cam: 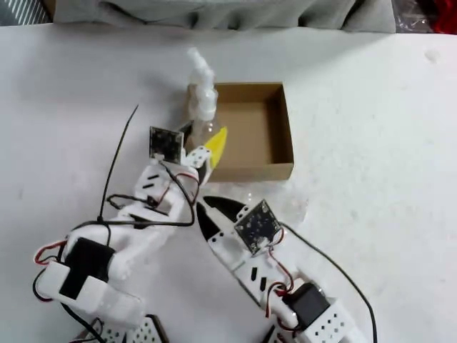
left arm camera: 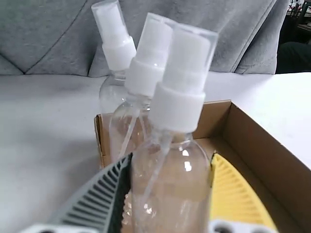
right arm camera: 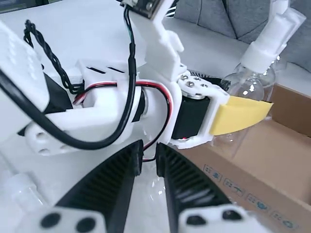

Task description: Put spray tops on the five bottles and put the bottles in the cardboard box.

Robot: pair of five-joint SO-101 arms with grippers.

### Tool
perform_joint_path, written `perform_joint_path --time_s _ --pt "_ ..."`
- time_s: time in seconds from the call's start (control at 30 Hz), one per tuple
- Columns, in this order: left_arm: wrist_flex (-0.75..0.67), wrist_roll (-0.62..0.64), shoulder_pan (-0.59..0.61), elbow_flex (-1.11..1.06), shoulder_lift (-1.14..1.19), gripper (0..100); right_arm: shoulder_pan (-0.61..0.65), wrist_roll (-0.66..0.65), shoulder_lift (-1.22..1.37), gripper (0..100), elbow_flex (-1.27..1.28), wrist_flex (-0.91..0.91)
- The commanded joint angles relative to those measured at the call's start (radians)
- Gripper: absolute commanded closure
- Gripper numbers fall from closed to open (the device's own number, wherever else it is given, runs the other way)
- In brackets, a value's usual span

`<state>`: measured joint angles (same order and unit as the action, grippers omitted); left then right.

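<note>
Firstly, the left gripper (left arm camera: 169, 167) is clamped on an upright clear bottle (left arm camera: 170, 194), with the grey ribbed finger on one side of its body and the yellow finger on the other. This held bottle carries a white spray top (left arm camera: 182, 82) under a clear cap, and a thin dip tube runs down inside it. The left gripper holds it at the left wall of the cardboard box (cam: 250, 171), about halfway along that wall. Just beyond it, toward the box's far left corner, stand a second bottle (left arm camera: 127, 128) and a third bottle (left arm camera: 111, 90), both upright and both fitted with white spray tops. Whether these two stand inside or outside the left wall cannot be told. The right gripper (right arm camera: 150, 148) has its black ribbed jaws drawn almost together, with a thin gap between the tips and nothing visible between them. It lies low over the table (cam: 371, 107) just off the box's near left corner, pointing toward the left arm's wrist. Some faint clear shapes (cam: 293, 206) lie on the table against the box's front wall, too indistinct to identify. The box floor is bare brown card. Grey upholstery (cam: 214, 14) borders the table beyond the box's far wall.
</note>
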<state>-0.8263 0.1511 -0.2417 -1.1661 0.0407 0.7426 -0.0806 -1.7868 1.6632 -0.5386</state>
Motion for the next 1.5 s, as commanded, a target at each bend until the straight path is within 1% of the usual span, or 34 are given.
perform_joint_path --time_s 0.0,0.27,0.33,0.47,0.53,1.2,1.37,1.47 --pt "-0.034 0.011 0.004 0.002 -0.01 79 -0.007 -0.011 -0.012 98.4 0.006 0.005" --pt "-0.034 0.003 0.001 -0.008 -0.01 79 -0.007 -0.011 -0.012 98.4 0.006 0.004" --pt "-0.031 0.003 0.004 -0.008 -0.01 76 -0.007 -0.011 -0.012 98.4 0.006 0.004" --pt "-0.028 0.009 0.004 -0.012 -0.01 68 -0.007 -0.011 -0.012 98.4 0.006 0.004" --pt "-0.028 0.009 0.004 -0.017 -0.01 66 -0.007 -0.011 -0.012 98.4 0.006 0.004" --pt "-0.031 0.003 0.025 -0.018 -0.015 65 -0.005 -0.012 -0.01 98.4 0.006 0.004" --pt "-0.011 0.003 0.019 -0.103 -0.153 66 -0.005 -0.012 -0.008 98.4 0.006 0.004" --pt "0.11 0.003 0.018 -0.14 -0.28 66 -0.005 -0.012 -0.008 98.4 0.006 0.004"
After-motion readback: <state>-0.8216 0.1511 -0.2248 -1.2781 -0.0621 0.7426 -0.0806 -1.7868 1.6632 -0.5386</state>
